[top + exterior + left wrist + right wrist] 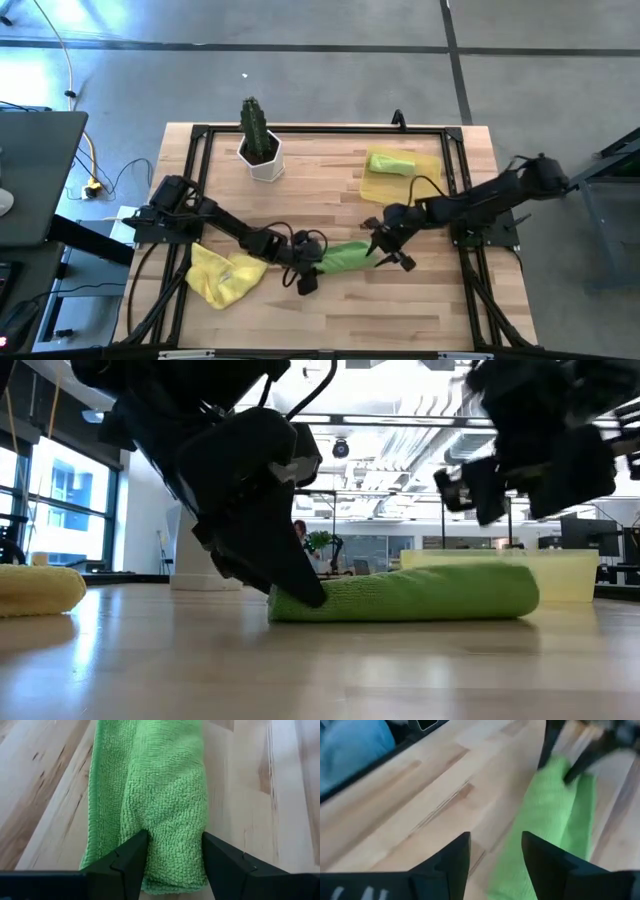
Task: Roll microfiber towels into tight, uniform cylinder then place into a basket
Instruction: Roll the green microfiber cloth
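A lime green towel (348, 256), rolled into a cylinder, lies on the table's near middle; it also shows in the low view (420, 592). My left gripper (305, 270) is part open around the roll's left end (175, 865). My right gripper (388, 248) is open and hangs above the roll's right end (520, 470), touching nothing; its wrist view (495, 860) shows the towel (550, 820) ahead. The yellow basket (430, 185) stands at the far right with another rolled lime green towel (390, 162) in it. The yellow towel (225, 275) lies crumpled at the near left. My left gripper has the roll's left end (172, 845) between its two fingers (131, 865), one on each long side. The fingers slant down from the table's left and lie along the roll. The roll lies flat on the table (300, 600).
A white pot with a green cactus (262, 150) stands at the far left of the table. A black frame (300, 130) runs around the table's edges. Bare wood lies between the roll and the basket (560, 575).
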